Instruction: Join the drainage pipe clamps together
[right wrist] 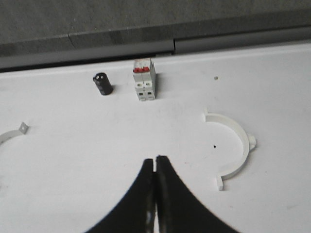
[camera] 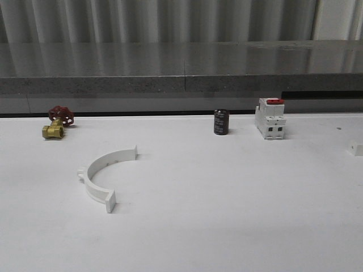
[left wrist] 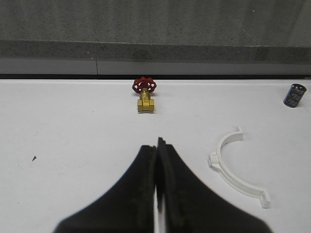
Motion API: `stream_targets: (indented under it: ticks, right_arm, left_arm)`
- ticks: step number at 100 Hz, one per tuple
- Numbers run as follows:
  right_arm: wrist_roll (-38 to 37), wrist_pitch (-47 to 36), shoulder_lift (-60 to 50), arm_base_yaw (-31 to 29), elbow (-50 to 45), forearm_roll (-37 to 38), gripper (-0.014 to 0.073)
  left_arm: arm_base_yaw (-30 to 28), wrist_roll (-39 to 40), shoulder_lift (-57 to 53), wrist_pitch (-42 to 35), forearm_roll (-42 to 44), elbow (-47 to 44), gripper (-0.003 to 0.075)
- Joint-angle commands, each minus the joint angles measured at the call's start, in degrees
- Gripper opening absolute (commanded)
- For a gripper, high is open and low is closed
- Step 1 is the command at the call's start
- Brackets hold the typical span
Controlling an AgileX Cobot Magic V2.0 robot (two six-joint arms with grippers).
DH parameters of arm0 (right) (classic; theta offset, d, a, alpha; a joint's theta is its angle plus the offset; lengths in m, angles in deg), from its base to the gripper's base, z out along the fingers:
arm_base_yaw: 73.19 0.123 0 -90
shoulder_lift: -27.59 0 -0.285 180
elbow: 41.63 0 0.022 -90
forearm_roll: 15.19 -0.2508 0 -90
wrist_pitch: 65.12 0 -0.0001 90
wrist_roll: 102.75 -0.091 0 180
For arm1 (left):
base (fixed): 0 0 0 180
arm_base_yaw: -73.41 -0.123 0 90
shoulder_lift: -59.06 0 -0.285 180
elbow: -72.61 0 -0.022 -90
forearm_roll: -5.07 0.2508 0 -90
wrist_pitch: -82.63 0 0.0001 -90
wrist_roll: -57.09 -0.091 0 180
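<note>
- Nearest the lens in each wrist view, both claws are clenched on nothing: left claw and right claw with jaws pressed together; neither touches a clamp.
- First clamp half lies lower left on the tabletop in the front view; second clamp half sits right of centre in the right wrist view.
- My judgement: spread each claw first, grip mid-arc, keep the flanged tabs free to meet.
- Front view catches just a white scrap at its right edge, probably the second half; left wrist view shows the brass valve closer.

White matte worktop, evenly lit, soft shadows. Along its far edge a dark gap, then a grey speckled stone-like ledge with a glossy top. Behind it, vertical corrugated grey panelling, lighter at the right.
</note>
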Motion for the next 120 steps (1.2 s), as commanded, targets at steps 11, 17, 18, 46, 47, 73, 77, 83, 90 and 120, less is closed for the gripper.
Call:
stream_targets:
  ticks: [11, 17, 18, 46, 47, 73, 77, 83, 90, 120]
  right_arm:
    - [0.7, 1.6, 7.8, 0.0, 2.8, 0.2, -0.0035]
    - [0.7, 3.2, 9.2, 0.0, 2.8, -0.8, 0.0030]
    - [0.7, 3.4, 9.5, 0.0, 2.8, -1.1, 0.0051]
    - [0.7, 3.4, 12.2, 0.0, 3.5, -2.8, 0.0482]
    - [0.7, 3.4, 12.3, 0.0, 3.8, -2.8, 0.0482]
    - [2.9, 4.4, 25.6, -0.1, 13.8, -2.4, 0.0480]
    - [4.1, 4.4, 28.5, -0.6, 15.3, -2.4, 0.0480]
    - [5.1, 4.2, 32.3, -1.9, 17.0, -2.4, 0.0480]
    - [6.4, 3.6, 36.9, -4.4, 18.9, -2.4, 0.0480]
    - [15.4, 1.5, 53.1, -14.3, 24.6, -2.4, 0.0479]
  left_arm:
    - [-0.2, 0.0, 0.2, -3.9, 0.3, 1.7, -0.0020]
    - [-0.2, 0.0, 0.2, -3.9, 0.3, 1.7, -0.0020]
    - [-0.2, 0.0, 0.2, -3.9, 0.3, 1.7, -0.0020]
    - [-0.2, 0.0, 0.2, -3.9, 0.3, 1.7, -0.0020]
    - [-0.2, 0.0, 0.2, -3.9, 0.3, 1.7, -0.0020]
    - [-0.2, 0.0, 0.2, -3.9, 0.3, 1.7, -0.0020]
    - [-0.2, 0.0, 0.2, -3.9, 0.3, 1.7, -0.0020]
    - [-0.2, 0.0, 0.2, -3.9, 0.3, 1.7, -0.0020]
    - [-0.2, 0.0, 0.2, -3.9, 0.3, 1.7, -0.0020]
    - [-0.2, 0.0, 0.2, -3.9, 0.3, 1.7, -0.0020]
